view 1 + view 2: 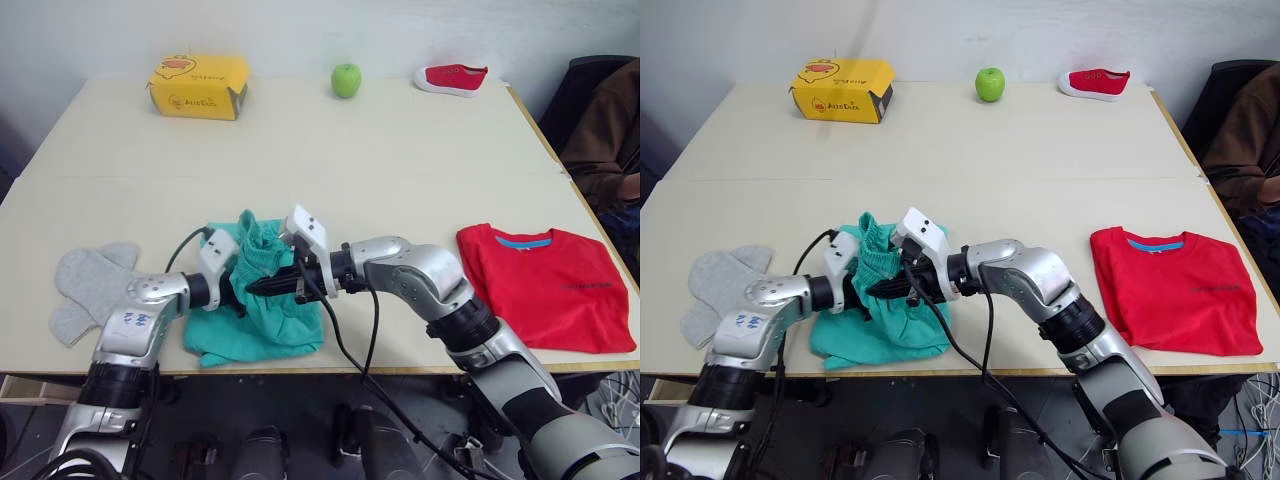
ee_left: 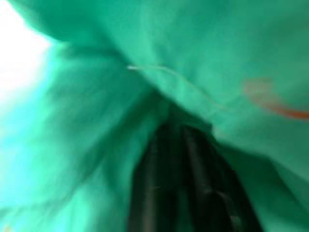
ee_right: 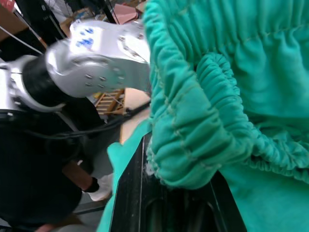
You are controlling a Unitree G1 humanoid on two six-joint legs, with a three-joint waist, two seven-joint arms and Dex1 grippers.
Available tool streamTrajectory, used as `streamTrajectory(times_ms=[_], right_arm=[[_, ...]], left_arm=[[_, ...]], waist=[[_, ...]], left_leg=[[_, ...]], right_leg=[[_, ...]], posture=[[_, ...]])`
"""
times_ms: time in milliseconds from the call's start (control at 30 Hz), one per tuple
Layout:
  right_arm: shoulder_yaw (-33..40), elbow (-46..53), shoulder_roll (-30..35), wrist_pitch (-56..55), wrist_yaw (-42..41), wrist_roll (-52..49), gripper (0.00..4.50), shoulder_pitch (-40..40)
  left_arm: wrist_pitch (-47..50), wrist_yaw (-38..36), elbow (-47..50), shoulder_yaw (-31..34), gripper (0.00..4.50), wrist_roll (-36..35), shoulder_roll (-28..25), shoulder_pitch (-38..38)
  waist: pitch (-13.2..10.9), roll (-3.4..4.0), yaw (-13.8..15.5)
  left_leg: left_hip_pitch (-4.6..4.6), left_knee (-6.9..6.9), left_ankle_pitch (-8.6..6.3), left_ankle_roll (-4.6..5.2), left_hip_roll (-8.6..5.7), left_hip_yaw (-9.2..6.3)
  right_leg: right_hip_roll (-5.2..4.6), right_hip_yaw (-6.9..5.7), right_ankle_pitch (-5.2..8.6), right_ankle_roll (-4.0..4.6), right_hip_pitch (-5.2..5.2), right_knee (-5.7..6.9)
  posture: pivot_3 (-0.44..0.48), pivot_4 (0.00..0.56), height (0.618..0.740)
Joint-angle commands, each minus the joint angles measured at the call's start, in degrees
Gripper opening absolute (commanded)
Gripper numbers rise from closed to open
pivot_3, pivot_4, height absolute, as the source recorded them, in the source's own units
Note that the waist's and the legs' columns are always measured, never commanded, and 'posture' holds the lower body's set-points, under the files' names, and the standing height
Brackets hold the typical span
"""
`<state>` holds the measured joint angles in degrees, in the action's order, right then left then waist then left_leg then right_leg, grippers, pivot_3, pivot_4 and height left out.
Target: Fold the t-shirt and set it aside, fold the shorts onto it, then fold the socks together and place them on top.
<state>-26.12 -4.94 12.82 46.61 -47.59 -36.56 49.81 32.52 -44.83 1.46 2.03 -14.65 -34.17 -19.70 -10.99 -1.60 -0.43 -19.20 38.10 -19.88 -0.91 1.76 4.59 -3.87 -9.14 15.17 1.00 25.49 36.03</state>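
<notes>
At the near table edge, your right gripper [image 1: 262, 285] pinches the gathered elastic band of the shorts [image 1: 262, 320], and your left gripper [image 1: 238, 298] is buried in the same teal bunch; whether its fingers are clamped I cannot tell. The soft knit slumps and puckers, so I judge you should lift both ends level and draw them apart before folding. Left of them lie the flat grey socks [image 1: 88, 285]. Right, the red t-shirt [image 1: 548, 285] rests folded. Farther back stand a yellow box [image 1: 198, 86], a green apple [image 1: 346, 80] and a red shoe [image 1: 452, 78].

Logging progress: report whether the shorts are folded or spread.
Neither: the shorts sit bunched, pinched between left pincer and right pincer.
</notes>
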Motion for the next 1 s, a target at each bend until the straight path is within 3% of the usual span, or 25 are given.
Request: streamTrajectory(times_ms=[33,200,333,433,500,567,667,800,1000], right_arm=[[2.54,1.35,-1.49,-0.27,-4.95,-1.26,1.57,1.11],[2.64,2.61,-0.10,-3.02,-12.02,0.32,3.23,1.71],[3.66,1.60,0.83,-4.59,-15.49,1.78,3.25,2.50],[4.45,-0.23,0.79,-6.17,-15.39,3.86,3.25,2.64],[3.66,-2.05,0.50,-8.78,-14.61,6.84,2.88,1.84],[2.00,-4.44,0.07,-12.15,-13.68,10.76,2.33,0.98],[-0.32,-7.67,-0.29,-16.92,-12.99,16.31,1.32,-0.42],[-2.30,-9.91,0.05,-20.88,-13.95,21.16,0.00,-2.30],[-3.02,-8.12,2.61,-21.89,-15.70,25.25,0.00,-5.25]], left_arm=[[3.21,1.81,6.07,5.12,1.78,-1.73,-2.86,3.14],[7.15,1.13,11.29,15.81,3.31,-5.94,-8.79,8.10],[10.96,-0.73,13.04,22.95,4.49,-10.78,-12.36,9.76],[13.49,-3.92,13.56,28.75,4.49,-15.29,-15.81,10.52],[15.65,-5.52,14.48,31.53,4.50,-20.55,-16.60,8.73],[17.27,-6.00,16.13,29.89,4.09,-24.52,-16.69,5.01],[19.77,-5.94,19.15,22.20,3.31,-27.51,-15.99,-1.10],[20.00,-5.99,17.91,8.32,1.95,-22.90,-15.99,-6.13],[11.08,-1.59,0.96,-4.49,0.10,-8.51,-13.29,-10.75]], waist=[[-0.01,0.02,0.05],[-0.03,0.03,-0.01],[-0.05,0.06,0.12],[-0.05,0.06,0.12],[-0.05,0.07,0.10],[-0.05,0.07,0.26],[-0.04,0.04,0.53],[-0.04,0.05,0.02],[-0.05,0.06,-1.16]], left_leg=[[-0.01,0.00,-0.01,0.01,-0.02,0.00],[-0.03,-0.04,-0.08,0.07,-0.02,-0.01],[-0.04,-0.03,-0.13,0.14,-0.06,0.00],[-0.04,-0.02,-0.16,0.16,-0.08,0.00],[-0.04,-0.03,-0.16,0.14,-0.08,0.00],[-0.05,-0.02,-0.17,0.13,-0.09,0.00],[-0.06,0.01,-0.16,0.12,-0.14,-0.02],[-0.07,-0.01,-0.15,0.11,-0.20,0.03],[-0.07,-0.05,-0.10,0.02,-0.12,0.05]], right_leg=[[-0.03,0.00,0.00,0.00,0.01,0.00],[-0.04,0.00,0.00,0.00,0.02,-0.02],[-0.10,-0.01,0.00,0.01,0.03,-0.09],[-0.13,-0.01,0.00,0.00,0.03,-0.12],[-0.13,-0.01,0.00,0.01,0.04,-0.10],[-0.13,-0.01,0.00,0.00,0.04,-0.11],[-0.18,-0.01,0.00,0.00,0.02,-0.12],[-0.21,0.01,-0.03,-0.05,0.00,-0.01],[-0.07,0.00,-0.03,-0.05,0.04,-0.02]], posture=[[0.000,0.150,0.740],[0.000,0.150,0.740],[0.000,0.150,0.740],[0.000,0.150,0.740],[0.000,0.150,0.740],[0.000,0.150,0.740],[0.000,0.150,0.740],[0.000,0.150,0.740],[0.000,0.150,0.740]])
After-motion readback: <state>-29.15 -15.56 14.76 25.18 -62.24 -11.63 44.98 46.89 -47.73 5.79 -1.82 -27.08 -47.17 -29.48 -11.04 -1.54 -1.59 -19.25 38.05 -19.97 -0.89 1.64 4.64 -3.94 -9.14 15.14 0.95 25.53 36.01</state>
